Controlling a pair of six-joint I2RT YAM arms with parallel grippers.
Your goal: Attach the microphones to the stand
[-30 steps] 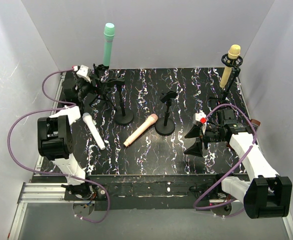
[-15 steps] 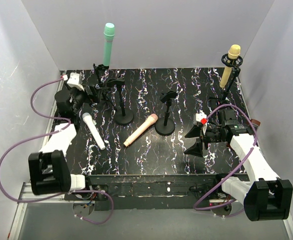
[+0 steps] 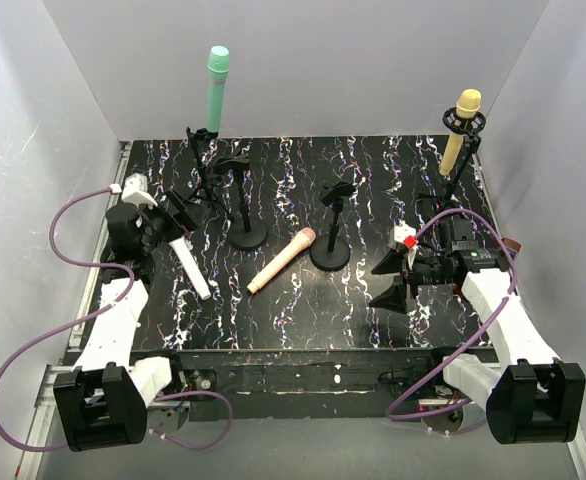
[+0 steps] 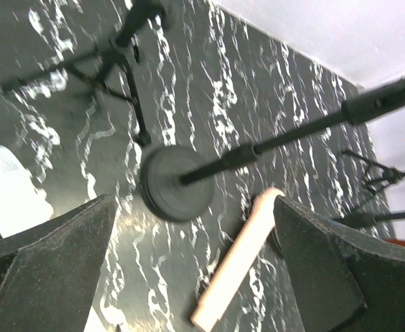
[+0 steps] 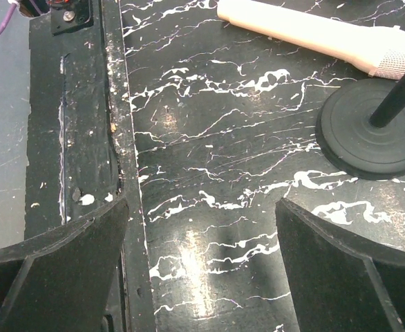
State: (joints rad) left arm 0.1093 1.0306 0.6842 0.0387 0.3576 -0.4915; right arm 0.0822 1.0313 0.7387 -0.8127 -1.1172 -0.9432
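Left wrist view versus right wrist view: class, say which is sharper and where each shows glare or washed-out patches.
Left wrist view: blurred throughout, with fuzzy edges on the round stand base and the peach-pink microphone; the white microphone at the left edge is washed out. Right wrist view: sharper, with crisp veins on the marbled table and a pale sheen low in the middle.

The left arm (image 3: 113, 325) and the right arm (image 3: 503, 310) are built alike, with smooth white link shells set between boxy black joint housings. The largest black block sits near each base. A thin purple cable (image 3: 52, 243) trails in loose loops beside each arm. A small red mark (image 3: 408, 241) shows just behind the right gripper (image 3: 386, 283), and a white fitting (image 3: 133, 187) sits behind the left gripper (image 3: 176, 213). In the wrist views the fingers (image 4: 50, 263) are matte black, broad wedges with flat angled faces.
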